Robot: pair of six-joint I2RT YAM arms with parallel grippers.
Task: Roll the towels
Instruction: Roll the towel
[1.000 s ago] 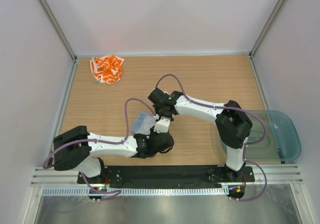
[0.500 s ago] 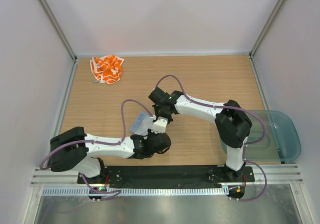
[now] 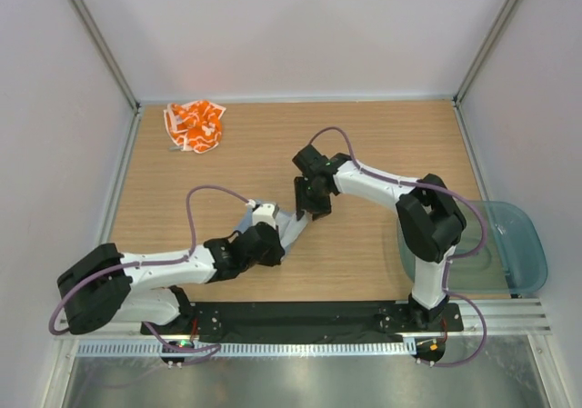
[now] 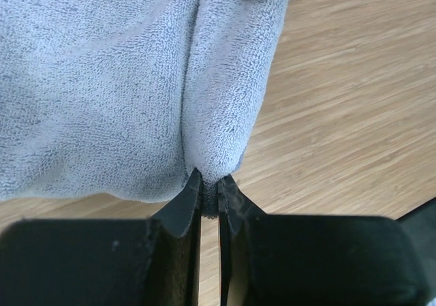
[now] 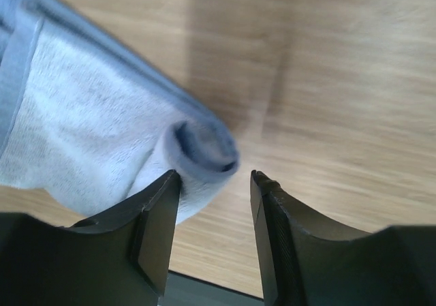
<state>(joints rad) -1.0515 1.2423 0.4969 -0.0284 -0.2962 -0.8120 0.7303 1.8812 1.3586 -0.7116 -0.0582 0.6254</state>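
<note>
A grey-blue towel lies partly rolled on the wooden table between my two grippers. My left gripper is shut on the towel's near edge; in the left wrist view the jaws pinch a fold of the towel. My right gripper is open just beyond the towel; in the right wrist view the rolled end of the towel sits against the left finger, not gripped. An orange and white towel lies crumpled at the far left corner.
A clear blue bin sits on the table's near right corner beside the right arm. White walls close in the table at the back and on both sides. The purple cables loop above both arms.
My left arm has swung to the left, and its gripper has closed on the towel edge. My right gripper has moved up and to the right and now stands open at the roll's end.
</note>
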